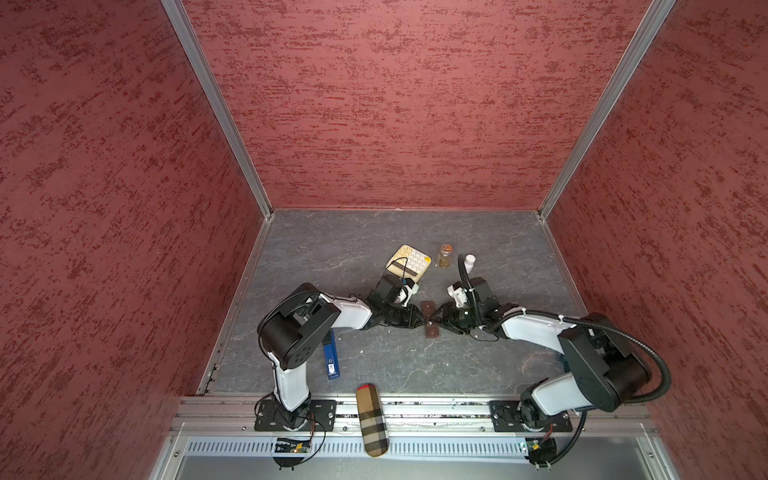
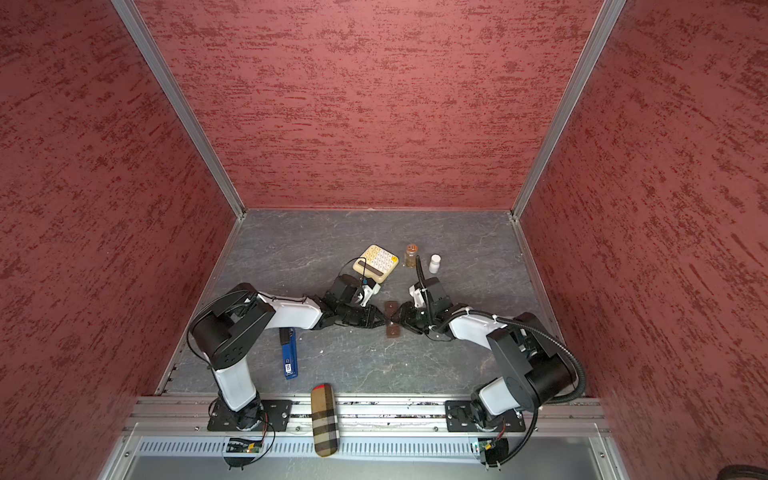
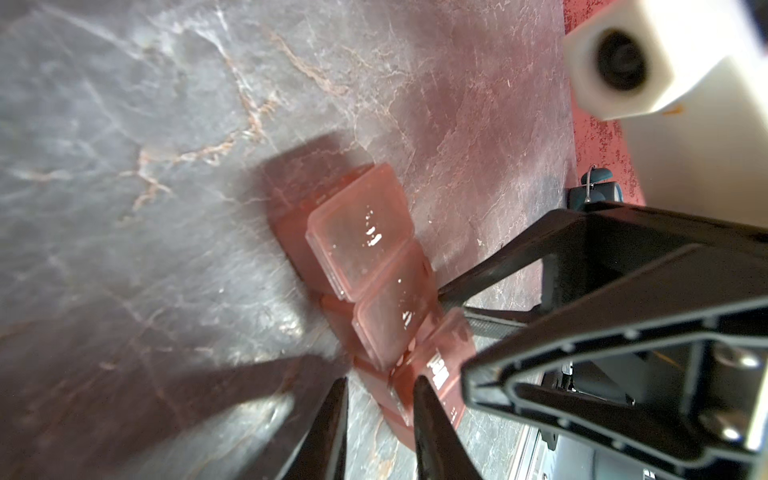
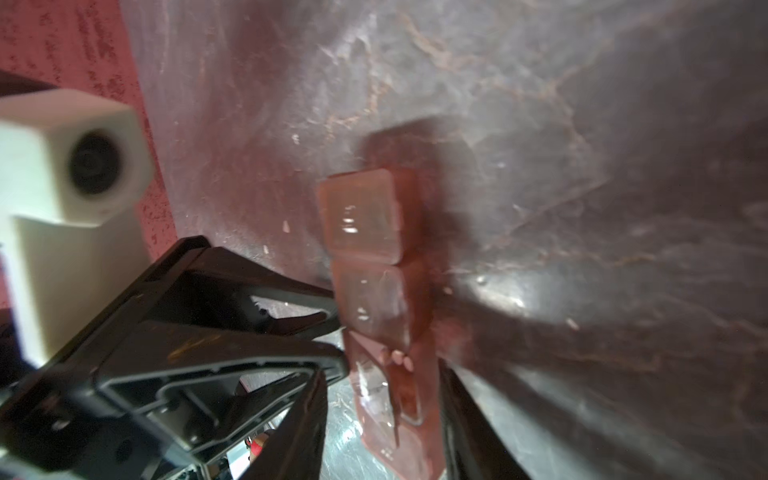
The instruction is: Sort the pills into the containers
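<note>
This box point(image 1: 427, 308) looks light and slick, so we pinch its long sides. The right hand point(image 4: 384, 374) gapes astride it; the left hand point(image 3: 380, 380) is open too.

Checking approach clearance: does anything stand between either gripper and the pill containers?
Nothing visible. The left gripper and right gripper flank the containers from opposite sides; calculator, amber bottle and white bottle stand farther back.
</note>
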Tool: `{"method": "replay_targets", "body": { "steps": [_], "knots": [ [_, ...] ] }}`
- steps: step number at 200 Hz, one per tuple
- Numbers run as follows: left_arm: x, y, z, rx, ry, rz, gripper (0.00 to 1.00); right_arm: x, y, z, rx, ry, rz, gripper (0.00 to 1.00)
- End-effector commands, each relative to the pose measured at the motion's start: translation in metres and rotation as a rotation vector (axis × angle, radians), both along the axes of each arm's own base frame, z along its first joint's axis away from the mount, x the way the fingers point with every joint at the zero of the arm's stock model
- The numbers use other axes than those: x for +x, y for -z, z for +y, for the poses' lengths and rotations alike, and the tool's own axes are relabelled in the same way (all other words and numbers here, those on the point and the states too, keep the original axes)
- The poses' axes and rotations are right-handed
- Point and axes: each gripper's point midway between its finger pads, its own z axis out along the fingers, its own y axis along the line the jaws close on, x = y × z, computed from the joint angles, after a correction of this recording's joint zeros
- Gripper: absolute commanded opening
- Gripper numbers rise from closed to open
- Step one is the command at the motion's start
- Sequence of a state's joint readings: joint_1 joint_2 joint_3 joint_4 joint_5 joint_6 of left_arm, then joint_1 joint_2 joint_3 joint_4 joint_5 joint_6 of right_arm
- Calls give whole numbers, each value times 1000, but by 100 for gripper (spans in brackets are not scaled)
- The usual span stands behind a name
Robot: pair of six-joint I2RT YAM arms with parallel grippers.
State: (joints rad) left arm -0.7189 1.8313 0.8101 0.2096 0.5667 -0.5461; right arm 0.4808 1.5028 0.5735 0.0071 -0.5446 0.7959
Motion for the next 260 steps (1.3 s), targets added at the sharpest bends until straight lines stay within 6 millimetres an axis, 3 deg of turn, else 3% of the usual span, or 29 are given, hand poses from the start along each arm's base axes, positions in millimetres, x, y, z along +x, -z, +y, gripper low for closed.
{"method": "replay_targets", "body": {
  "steps": [1,77,176,260],
  "knots": [
    [1,-2,-6,-14,11,2,28,5,-1,4,-12,-28,-23,40],
    [-5,3,-8,-15,22,20,25,4,7,7,-18,-81,-20,23],
    [-12,11,-14,-10,46,48,21,-5,18,10,-15,-132,14,23],
    [-29,19,-27,-6,68,70,17,-27,42,23,-50,-202,68,11]
  ]
}}
